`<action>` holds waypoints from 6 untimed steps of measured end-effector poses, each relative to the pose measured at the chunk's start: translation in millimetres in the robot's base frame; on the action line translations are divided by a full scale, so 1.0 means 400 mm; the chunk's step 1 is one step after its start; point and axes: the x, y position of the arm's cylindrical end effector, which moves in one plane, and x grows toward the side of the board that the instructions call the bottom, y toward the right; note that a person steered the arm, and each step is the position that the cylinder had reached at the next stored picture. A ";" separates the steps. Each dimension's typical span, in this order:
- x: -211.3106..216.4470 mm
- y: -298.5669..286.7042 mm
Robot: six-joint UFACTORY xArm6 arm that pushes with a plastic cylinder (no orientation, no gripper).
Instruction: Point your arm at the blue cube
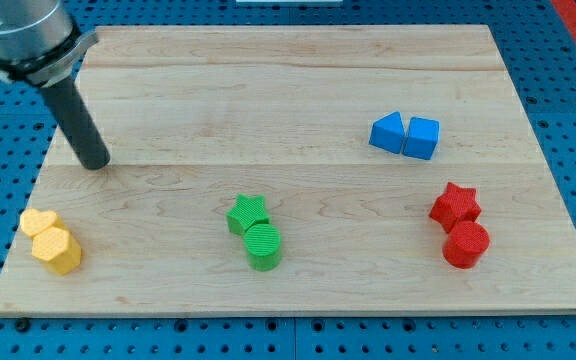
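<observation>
The blue cube [422, 137] sits on the wooden board [298, 90] at the view's right, touching a blue triangular block [387, 132] on its left side. My tip [95, 163] rests on the board at the view's left, far to the left of the blue cube. The dark rod rises from the tip toward the view's top left corner. The tip touches no block.
A green star [249, 213] and a green cylinder [263, 246] sit together at bottom middle. A red star [456, 205] and a red cylinder [466, 244] sit at bottom right. A yellow heart [38, 222] and a yellow hexagon [58, 250] sit at bottom left, below my tip.
</observation>
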 end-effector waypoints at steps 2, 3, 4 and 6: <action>-0.009 0.009; -0.027 0.053; -0.029 0.064; -0.025 0.768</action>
